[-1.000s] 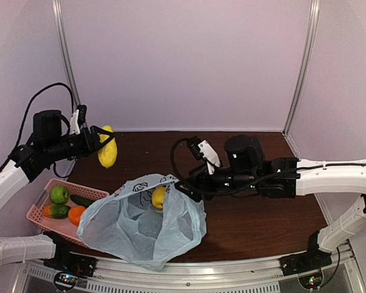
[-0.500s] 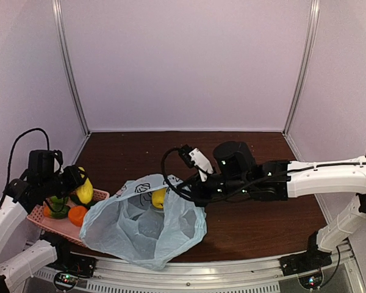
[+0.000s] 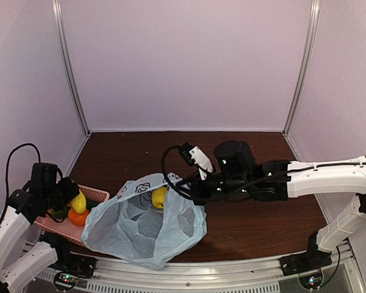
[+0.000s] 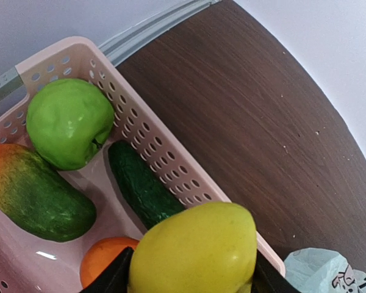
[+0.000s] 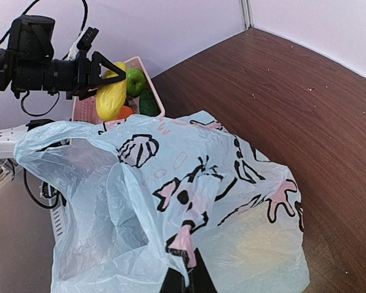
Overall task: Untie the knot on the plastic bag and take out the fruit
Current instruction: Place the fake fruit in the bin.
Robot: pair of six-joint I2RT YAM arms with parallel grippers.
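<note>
The pale blue plastic bag (image 3: 134, 232) lies open near the table's front, slumped toward the left. No knot shows. My right gripper (image 3: 188, 193) is shut on a fold of the bag's printed rim (image 5: 189, 244), at its right side. One yellow fruit (image 3: 159, 196) sits inside the bag by the rim. My left gripper (image 4: 190, 267) is shut on another yellow fruit (image 4: 195, 250) and holds it just over the middle of the pink basket (image 4: 171, 162). In the top view this held fruit (image 3: 78, 202) hangs at the basket's middle.
The basket (image 3: 99, 194) at the left front holds a green apple (image 4: 67, 122), a dark cucumber (image 4: 140, 189), a green-orange mango-like fruit (image 4: 39, 198) and an orange (image 4: 104, 262). Brown tabletop (image 3: 244, 226) lies behind and right of the bag. Pale walls close in the sides and back.
The left arm came down from high at the back left with the yellow fruit to just over the basket. The right gripper closed on the bag's rim.
</note>
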